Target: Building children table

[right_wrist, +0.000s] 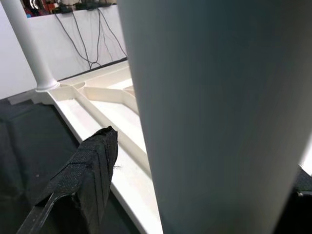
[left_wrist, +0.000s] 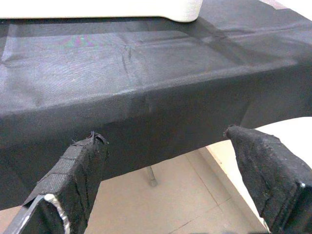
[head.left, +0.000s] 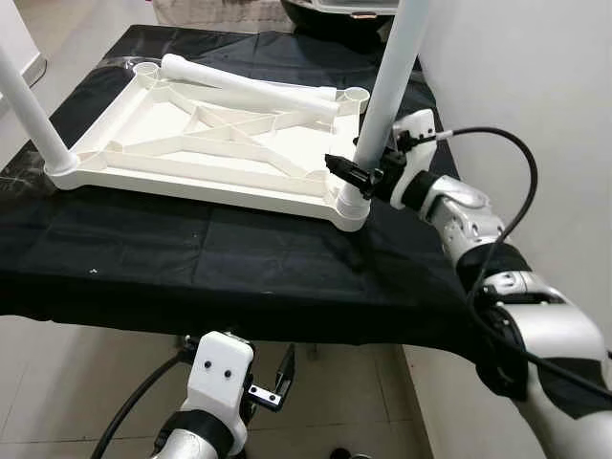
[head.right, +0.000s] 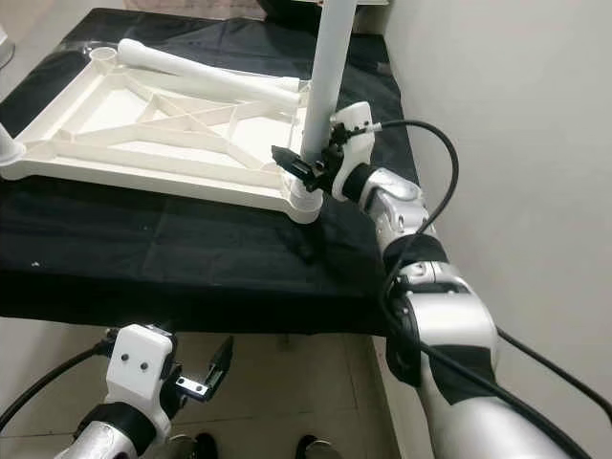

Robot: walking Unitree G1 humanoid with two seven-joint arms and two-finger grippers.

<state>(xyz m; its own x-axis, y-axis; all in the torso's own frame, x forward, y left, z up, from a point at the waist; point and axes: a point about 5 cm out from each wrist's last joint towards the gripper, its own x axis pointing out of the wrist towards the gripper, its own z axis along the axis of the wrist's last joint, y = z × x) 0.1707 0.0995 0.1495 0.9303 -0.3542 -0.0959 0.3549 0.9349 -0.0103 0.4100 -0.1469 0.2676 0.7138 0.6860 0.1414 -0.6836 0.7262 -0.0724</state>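
Your right gripper (head.left: pixel 356 172) has its black fingers wrapped around the upright white plastic table leg (head.left: pixel 390 91), just above its corner socket.

The upside-down white plastic tabletop frame with cross-ribs (head.left: pixel 206 143) lies on the black cloth-covered work surface (head.left: pixel 220 268), its near right corner just short of the cloth's right edge and close to the white wall (head.left: pixel 535 76). Another white leg (head.left: pixel 33 115) stands in the near left corner, and a loose white leg (head.left: pixel 253 88) lies across the far side. Your left gripper (left_wrist: pixel 165 180) is held in front of the front edge, a little above table height, fingers spread and holding nothing, with tiled floor (head.left: pixel 67 382) beneath.
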